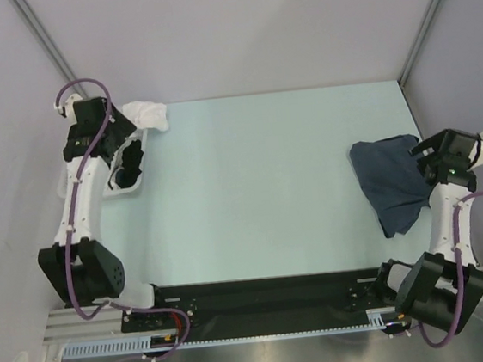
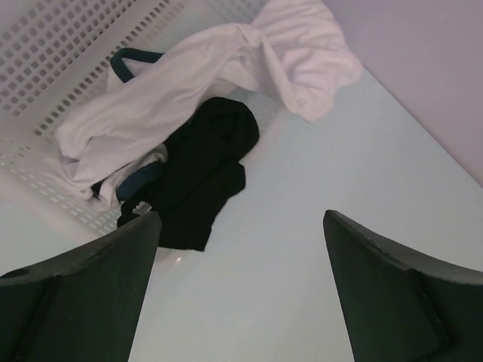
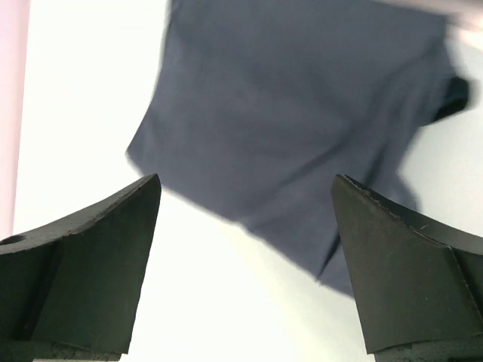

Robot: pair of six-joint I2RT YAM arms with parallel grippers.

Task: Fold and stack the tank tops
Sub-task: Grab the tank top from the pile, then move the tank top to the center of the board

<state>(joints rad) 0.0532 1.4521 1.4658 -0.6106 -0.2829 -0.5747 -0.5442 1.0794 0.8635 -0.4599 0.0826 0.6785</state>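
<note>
A dark slate-blue tank top (image 1: 393, 181) lies folded and rumpled at the table's right side. It fills the upper part of the right wrist view (image 3: 302, 105). My right gripper (image 1: 419, 155) (image 3: 245, 181) hovers at the top's right edge, open, with nothing between its fingers. A black tank top (image 1: 130, 162) (image 2: 204, 173) spills out of the white basket (image 2: 45, 53) at the far left. My left gripper (image 1: 124, 148) (image 2: 241, 219) stands open just short of it, over bare table.
A white cloth (image 1: 148, 115) (image 2: 226, 75) drapes over the basket's rim and onto the table. A dark teal garment (image 2: 136, 56) peeks out beneath it. Grey walls close in the table at left, right and back.
</note>
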